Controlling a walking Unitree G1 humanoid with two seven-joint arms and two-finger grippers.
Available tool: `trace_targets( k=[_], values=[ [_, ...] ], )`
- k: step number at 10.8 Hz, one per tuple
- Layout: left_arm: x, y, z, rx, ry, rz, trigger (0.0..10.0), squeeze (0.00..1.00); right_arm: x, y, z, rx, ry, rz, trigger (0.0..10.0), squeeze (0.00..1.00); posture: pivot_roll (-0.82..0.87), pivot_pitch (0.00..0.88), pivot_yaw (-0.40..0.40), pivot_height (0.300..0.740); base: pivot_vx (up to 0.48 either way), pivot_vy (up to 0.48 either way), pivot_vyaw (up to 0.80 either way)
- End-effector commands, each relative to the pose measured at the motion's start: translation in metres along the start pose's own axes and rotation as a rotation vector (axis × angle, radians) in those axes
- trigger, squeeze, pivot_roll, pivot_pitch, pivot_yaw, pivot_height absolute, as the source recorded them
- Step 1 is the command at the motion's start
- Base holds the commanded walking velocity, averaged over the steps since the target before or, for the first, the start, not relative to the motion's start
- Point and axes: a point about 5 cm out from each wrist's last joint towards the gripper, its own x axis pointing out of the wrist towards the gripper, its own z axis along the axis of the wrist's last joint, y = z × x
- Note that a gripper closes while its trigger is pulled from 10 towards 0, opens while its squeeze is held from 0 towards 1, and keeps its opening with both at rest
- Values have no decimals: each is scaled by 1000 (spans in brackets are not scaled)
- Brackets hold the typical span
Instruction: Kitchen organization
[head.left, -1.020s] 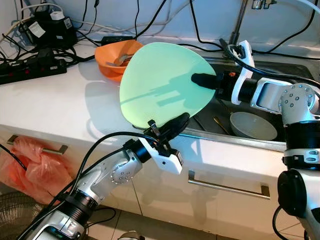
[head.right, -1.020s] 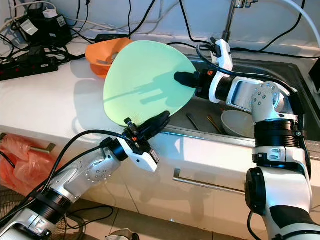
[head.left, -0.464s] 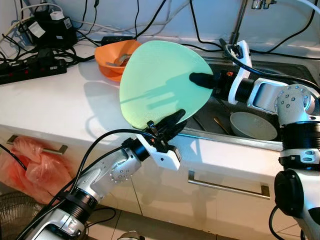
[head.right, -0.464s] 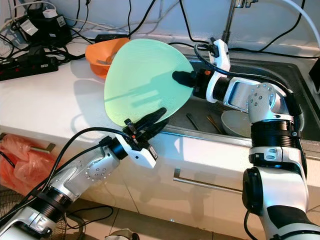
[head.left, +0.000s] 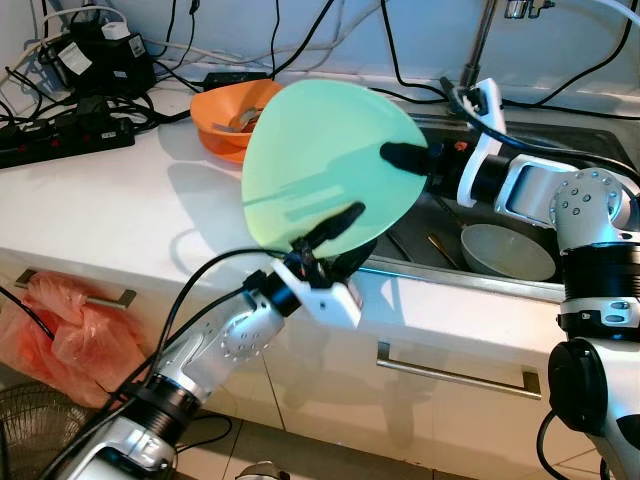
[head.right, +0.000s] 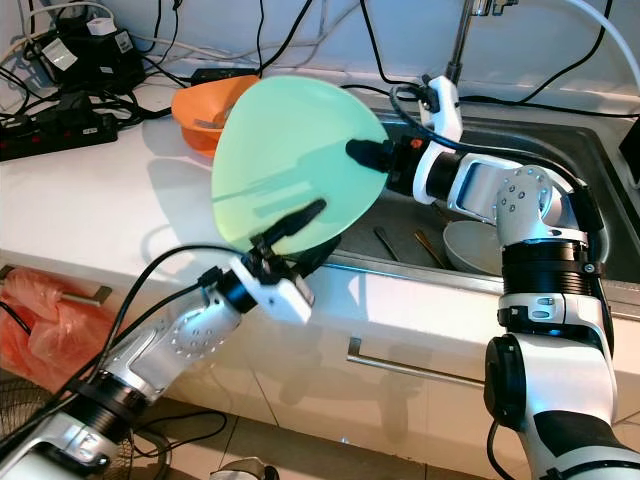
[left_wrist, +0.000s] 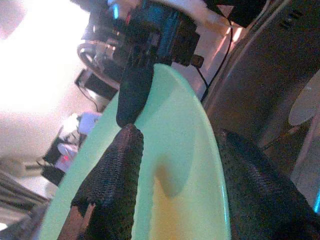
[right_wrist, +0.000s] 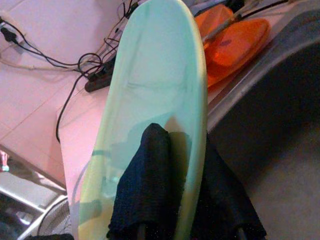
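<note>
Green plate: pale green, rounded-triangular, held upright on edge above the white counter's front, its right part over the sink's left end, flat face toward the head camera.
Right gripper: reaches in from the sink side; fingers clamped on the plate's right rim, one black finger lying on the near face, the other behind the rim.
Left gripper: comes up from below at the plate's lower edge; fingers apart, straddling the rim, one finger across the face, the other on the far side. Whether either pad touches the plate: cannot tell.
Left arm: silver, angled up from the lower left, black cable looping along it.
Counter: white, sunlit, the plate's shadow falling on it.
Orange bowl: on the counter behind the plate, partly hidden by it, something metallic inside.
Sink: steel basin right of the counter, faucet stem rising behind it.
White bowl: sits in the sink, below the right arm; a few utensils lie on the sink floor beside it.
Power strip: black, at the counter's back left among tangled cables and adapters.
Orange bag: hangs in front of the cabinet, below the counter, near a drawer handle.
</note>
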Motion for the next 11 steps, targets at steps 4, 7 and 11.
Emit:
trace_targets(
  k=[4, 7, 11],
  values=[
    [9, 44, 16, -153, -67, 189, 10000, 1000, -2, -22, -17, 4, 69, -138, 0, 0, 154, 37, 25, 740, 0, 0, 0],
    [14, 52, 19, -245, -57, 196, 10000, 1000, -8, -36, -15, -7, 40, -204, 0, 0, 157, 35, 29, 740, 0, 0, 0],
    [11, 56, 19, -302, -34, 188, 10000, 1000, -16, -51, -15, -1, 6, -277, 0, 0, 161, 33, 36, 740, 0, 0, 0]
  ],
)
